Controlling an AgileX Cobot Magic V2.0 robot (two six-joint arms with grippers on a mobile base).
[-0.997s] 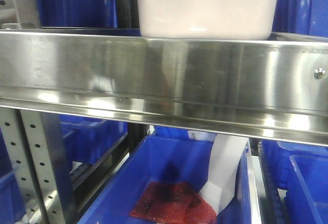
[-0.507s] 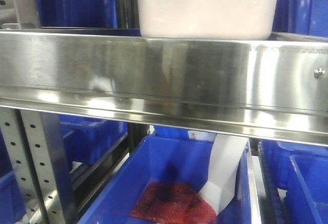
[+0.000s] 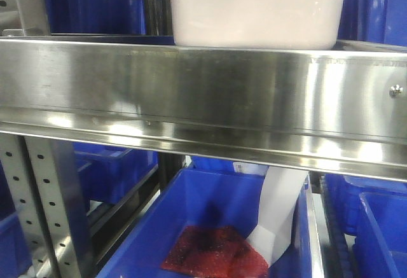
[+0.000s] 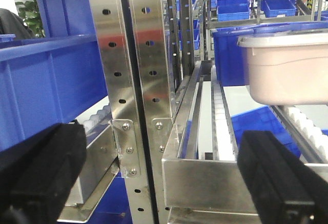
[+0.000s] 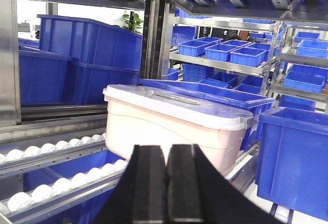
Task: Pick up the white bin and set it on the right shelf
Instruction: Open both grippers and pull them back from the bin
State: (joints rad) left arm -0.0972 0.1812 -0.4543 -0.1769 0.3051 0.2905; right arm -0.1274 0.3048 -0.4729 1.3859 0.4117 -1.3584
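Note:
The white bin [image 3: 254,11] stands on the right shelf, just behind its shiny front rail [image 3: 203,93] with a screw head at the right. My left gripper [image 4: 161,183] is open, its black fingers [image 4: 41,172] wide apart in front of the shelf's front corner [image 4: 205,178]. The bin [image 4: 289,67] is up and to its right, apart from it. My right gripper [image 5: 166,183] is shut and empty, its tips pointing at the bin's near side [image 5: 174,126]. The bin's flat lid is on. I cannot tell whether the tips touch it.
Perforated steel uprights [image 4: 133,80] stand left of the shelf. Blue crates [image 5: 294,157] sit close on both sides of the bin. White rollers [image 5: 61,183] line the shelf tracks. Below the rail, a blue crate [image 3: 210,201] holds a red bag and white paper.
Only the glints on the bin and the rail have shifted a little. The bin stays in the same place.

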